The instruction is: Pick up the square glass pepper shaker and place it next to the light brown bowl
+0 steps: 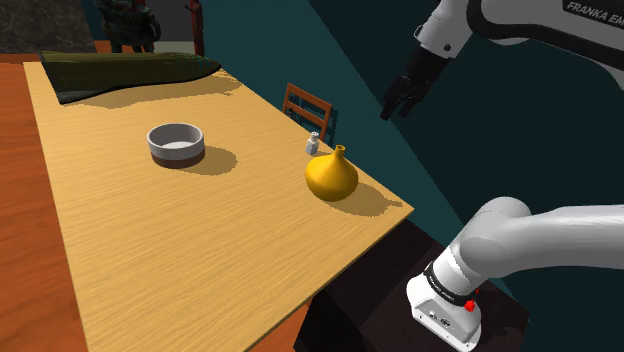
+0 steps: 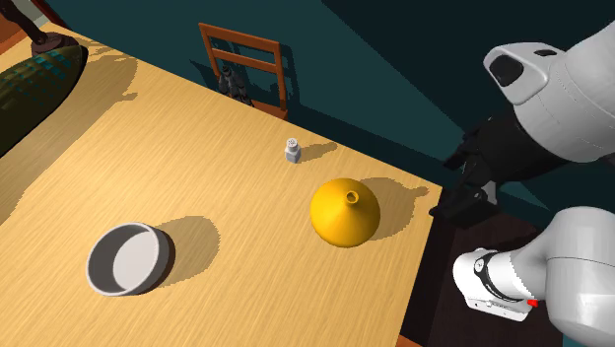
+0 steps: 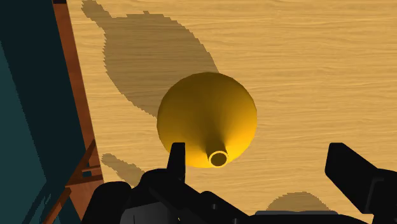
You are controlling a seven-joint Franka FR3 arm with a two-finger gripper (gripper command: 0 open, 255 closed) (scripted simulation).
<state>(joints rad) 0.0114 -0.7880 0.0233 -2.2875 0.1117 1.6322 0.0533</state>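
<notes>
A small pale shaker (image 1: 313, 144) (image 2: 293, 149) with a grey cap stands upright near the table's far edge, just behind a yellow narrow-necked vase (image 1: 331, 174) (image 2: 345, 210) (image 3: 207, 118). The bowl (image 1: 176, 142) (image 2: 126, 258) looks grey with a lighter inside and sits well away from the shaker, toward the shoulder view's left. My black gripper (image 1: 405, 95) (image 2: 459, 207) (image 3: 261, 164) hangs in the air high above the table's edge, beside the vase. Its fingers (image 3: 176, 156) stand wide apart, open and holding nothing, with the vase's neck between them far below.
The wooden table (image 1: 200, 250) ends close behind the shaker, where a brown chair (image 1: 308, 108) (image 2: 246, 59) stands against the teal wall. A long dark green object (image 1: 130, 72) (image 2: 34, 84) lies at the table's far end. My stand (image 1: 450, 310) is off the table's corner.
</notes>
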